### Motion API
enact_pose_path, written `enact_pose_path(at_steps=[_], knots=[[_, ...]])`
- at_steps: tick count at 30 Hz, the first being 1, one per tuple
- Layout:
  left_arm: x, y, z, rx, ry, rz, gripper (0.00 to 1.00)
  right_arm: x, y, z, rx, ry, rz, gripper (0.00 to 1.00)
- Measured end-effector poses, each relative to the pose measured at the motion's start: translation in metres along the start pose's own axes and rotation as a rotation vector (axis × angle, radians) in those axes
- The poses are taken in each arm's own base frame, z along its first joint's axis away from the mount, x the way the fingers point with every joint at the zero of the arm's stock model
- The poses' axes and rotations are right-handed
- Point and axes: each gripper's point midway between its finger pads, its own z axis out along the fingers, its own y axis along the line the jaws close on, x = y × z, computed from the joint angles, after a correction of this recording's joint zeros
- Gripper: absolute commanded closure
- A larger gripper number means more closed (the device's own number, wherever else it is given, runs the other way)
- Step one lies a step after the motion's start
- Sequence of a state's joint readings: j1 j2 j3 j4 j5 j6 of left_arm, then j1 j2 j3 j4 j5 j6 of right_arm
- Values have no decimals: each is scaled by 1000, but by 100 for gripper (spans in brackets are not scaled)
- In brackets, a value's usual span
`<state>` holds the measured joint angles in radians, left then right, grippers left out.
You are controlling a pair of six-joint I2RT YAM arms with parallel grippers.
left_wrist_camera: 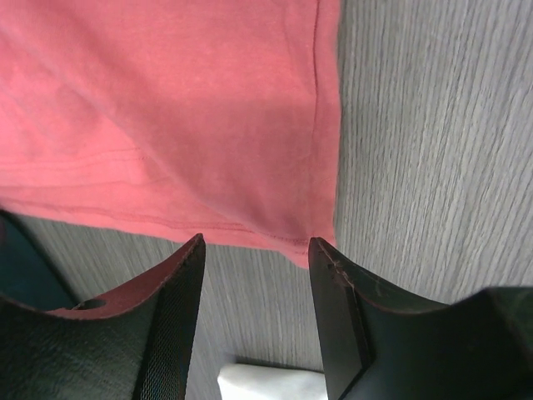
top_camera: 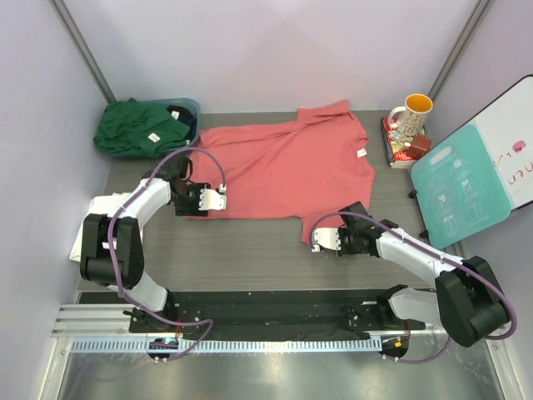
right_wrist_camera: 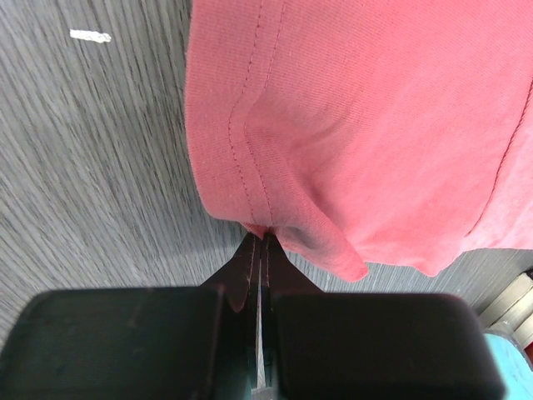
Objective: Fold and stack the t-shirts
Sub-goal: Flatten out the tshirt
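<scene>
Robot lab cell: plain white walls point(top_camera: 275, 50), aluminium mounting rail point(top_camera: 92, 321), whiteboard point(top_camera: 520, 125), grey table point(top_camera: 250, 250).

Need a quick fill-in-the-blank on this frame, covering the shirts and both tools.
1. The right tool is ____ on the coral-red t-shirt's hem.
2. The left tool stands ____, holding nothing, at that shirt's corner.
3. The dark green t-shirt lies over the teal tub at the table's far ____ corner.
Missing words: shut; open; left.
</scene>
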<state>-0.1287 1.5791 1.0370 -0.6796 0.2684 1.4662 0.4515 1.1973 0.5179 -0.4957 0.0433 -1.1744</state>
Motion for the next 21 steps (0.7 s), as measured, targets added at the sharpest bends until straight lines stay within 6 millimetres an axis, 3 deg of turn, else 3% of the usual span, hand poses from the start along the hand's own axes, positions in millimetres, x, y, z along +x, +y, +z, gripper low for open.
enact_pose_path(at_steps=[13, 21], knots=[[15, -9, 18, 68, 39, 37, 46, -1, 0, 0, 1, -2, -1, 99], [21, -11, 13, 91, 53, 16, 46, -2, 0, 0, 1, -3, -2, 99]])
